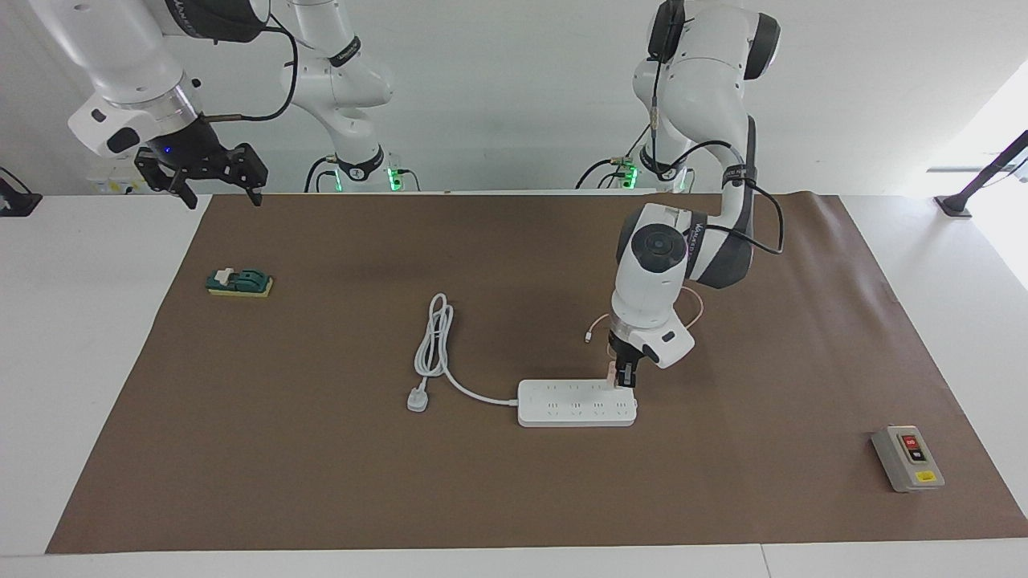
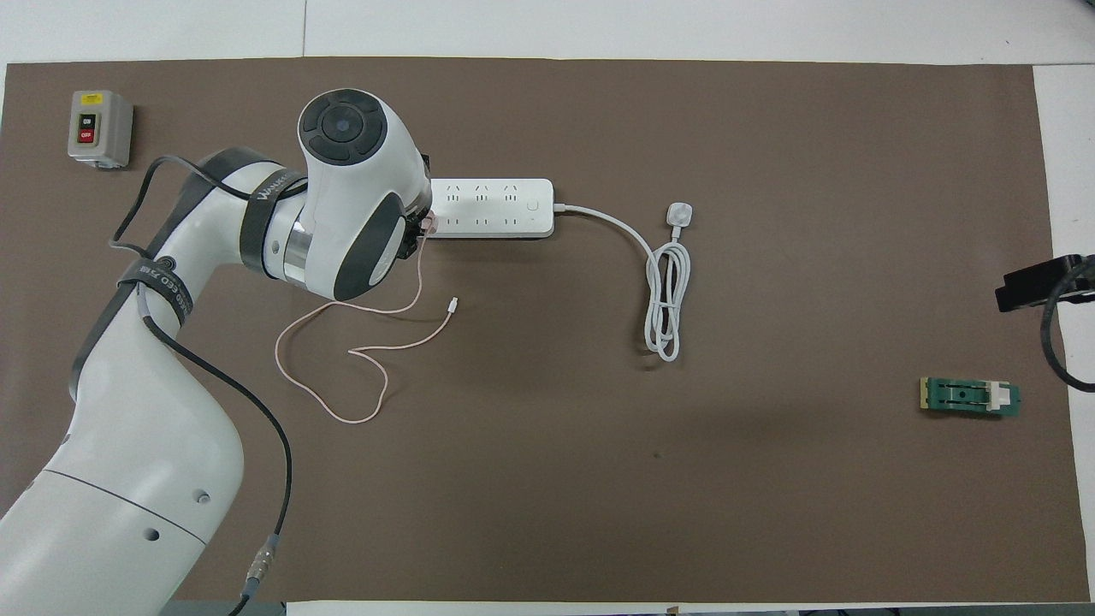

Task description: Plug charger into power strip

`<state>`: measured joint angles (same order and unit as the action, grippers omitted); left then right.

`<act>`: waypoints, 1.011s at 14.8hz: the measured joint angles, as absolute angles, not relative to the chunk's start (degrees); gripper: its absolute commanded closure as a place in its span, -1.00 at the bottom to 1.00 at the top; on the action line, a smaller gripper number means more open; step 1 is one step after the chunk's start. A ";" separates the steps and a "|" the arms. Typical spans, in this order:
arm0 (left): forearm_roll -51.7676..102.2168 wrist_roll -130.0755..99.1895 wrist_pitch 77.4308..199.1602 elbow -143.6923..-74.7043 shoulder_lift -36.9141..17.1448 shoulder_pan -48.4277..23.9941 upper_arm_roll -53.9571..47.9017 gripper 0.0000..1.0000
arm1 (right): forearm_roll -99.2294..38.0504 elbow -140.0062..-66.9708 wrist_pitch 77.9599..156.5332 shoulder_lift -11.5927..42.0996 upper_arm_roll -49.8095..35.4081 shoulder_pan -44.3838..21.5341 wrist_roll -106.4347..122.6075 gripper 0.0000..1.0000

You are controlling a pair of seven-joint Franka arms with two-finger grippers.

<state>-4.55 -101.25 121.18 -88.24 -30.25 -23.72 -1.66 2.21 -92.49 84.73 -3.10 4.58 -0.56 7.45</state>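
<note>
The white power strip [image 1: 562,409] lies flat mid-table, and shows in the overhead view too [image 2: 505,205]. My left gripper [image 1: 624,379] points down over the strip's end toward the left arm's end of the table. It is shut on the small pink charger [image 1: 612,371], which rests against the strip's row of sockets nearer the robots. The left arm hides most of the charger [image 2: 430,224] from above. I cannot tell whether its prongs are seated. The thin pink cable [image 2: 402,345] trails loosely toward the robots. My right gripper [image 1: 217,189] waits open, raised over the table edge.
The strip's thick white cord [image 1: 434,345] coils toward the right arm's end and ends in a white plug [image 1: 417,399]. A grey box with red and black buttons [image 1: 907,457] sits near the mat's corner. A green block [image 1: 239,282] lies below the right gripper.
</note>
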 measured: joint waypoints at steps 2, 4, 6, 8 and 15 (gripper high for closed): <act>-4.55 -101.18 121.38 -88.24 -30.28 -23.71 -1.64 1.00 | 2.21 -92.49 84.73 -3.10 4.58 -0.56 7.45 -1.00; -4.55 -101.15 121.51 -88.24 -30.29 -23.71 -1.62 1.00 | 2.21 -92.49 84.73 -3.10 4.58 -0.56 7.45 -1.00; -4.55 -101.02 121.66 -88.24 -30.31 -23.70 -1.60 1.00 | 2.21 -92.49 84.73 -3.10 4.58 -0.56 7.45 -1.00; -4.55 -100.61 121.75 -88.23 -30.33 -23.68 -1.58 1.00 | 2.21 -92.49 84.73 -3.10 4.58 -0.56 7.45 -1.00; -4.55 -99.30 121.86 -88.25 -30.43 -23.63 -1.46 1.00 | 2.21 -92.49 84.73 -3.10 4.58 -0.56 7.45 -1.00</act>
